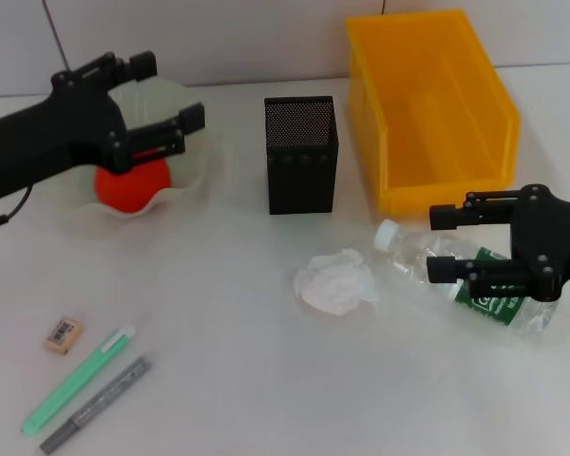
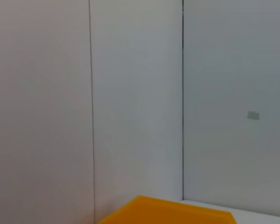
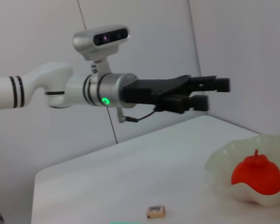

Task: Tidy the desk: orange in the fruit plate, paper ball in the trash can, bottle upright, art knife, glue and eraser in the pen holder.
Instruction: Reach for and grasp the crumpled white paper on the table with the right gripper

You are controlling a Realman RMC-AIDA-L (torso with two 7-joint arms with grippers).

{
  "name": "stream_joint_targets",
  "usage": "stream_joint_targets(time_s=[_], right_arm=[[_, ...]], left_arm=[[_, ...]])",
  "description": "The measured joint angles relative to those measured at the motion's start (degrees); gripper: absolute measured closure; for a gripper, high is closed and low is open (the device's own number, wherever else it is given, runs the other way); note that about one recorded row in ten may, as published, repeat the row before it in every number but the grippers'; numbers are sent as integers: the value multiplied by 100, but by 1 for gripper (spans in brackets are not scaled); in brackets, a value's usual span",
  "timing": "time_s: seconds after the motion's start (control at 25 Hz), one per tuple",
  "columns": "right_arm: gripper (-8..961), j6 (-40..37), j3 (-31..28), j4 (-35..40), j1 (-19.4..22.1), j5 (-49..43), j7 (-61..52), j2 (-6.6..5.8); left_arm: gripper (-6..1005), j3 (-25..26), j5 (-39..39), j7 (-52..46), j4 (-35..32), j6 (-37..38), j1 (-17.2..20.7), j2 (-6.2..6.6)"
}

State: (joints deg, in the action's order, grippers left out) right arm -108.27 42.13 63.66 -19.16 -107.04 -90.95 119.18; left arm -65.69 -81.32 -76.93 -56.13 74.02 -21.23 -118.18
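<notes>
The left gripper [image 1: 185, 130] hangs above the fruit plate [image 1: 195, 176], its fingers parted and holding nothing; the orange [image 1: 131, 185] sits in the plate beneath it; the right gripper [image 1: 444, 243] hovers over the bottle [image 1: 456, 277], which lies on its side beside the yellow trash can [image 1: 437, 104], fingers spread and empty; the paper ball [image 1: 335, 280] rests on the table [image 1: 237, 380] between the bottle and the black mesh pen holder [image 1: 301, 154]; the eraser [image 1: 63, 335], the green glue stick [image 1: 76, 380] and the grey art knife [image 1: 97, 404] lie together near the table's front left.
</notes>
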Motion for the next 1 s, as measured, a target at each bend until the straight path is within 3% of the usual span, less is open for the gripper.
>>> stream_joint_targets(time_s=[0.32, 0.4, 0.44, 0.6, 0.8, 1.0], right_arm=[[309, -13, -126, 23, 15, 0, 6, -6], [309, -19, -156, 41, 29, -2, 7, -7], [309, -22, -180, 51, 45, -13, 8, -8], [309, -2, -182, 59, 62, -29, 7, -8], [309, 13, -180, 205, 49, -173, -196, -18], [309, -13, -144, 820, -15, -409, -868, -17]], left_arm=[[137, 11, -68, -133, -79, 610, 204, 84], [138, 12, -157, -230, -90, 838, 233, 121], [138, 13, -405, -379, -139, 1320, 259, 183], [138, 28, -565, -409, -165, 1704, 284, 206], [138, 174, -569, -421, -170, 1763, 343, 154], [138, 221, -622, -421, -176, 1783, 311, 98]])
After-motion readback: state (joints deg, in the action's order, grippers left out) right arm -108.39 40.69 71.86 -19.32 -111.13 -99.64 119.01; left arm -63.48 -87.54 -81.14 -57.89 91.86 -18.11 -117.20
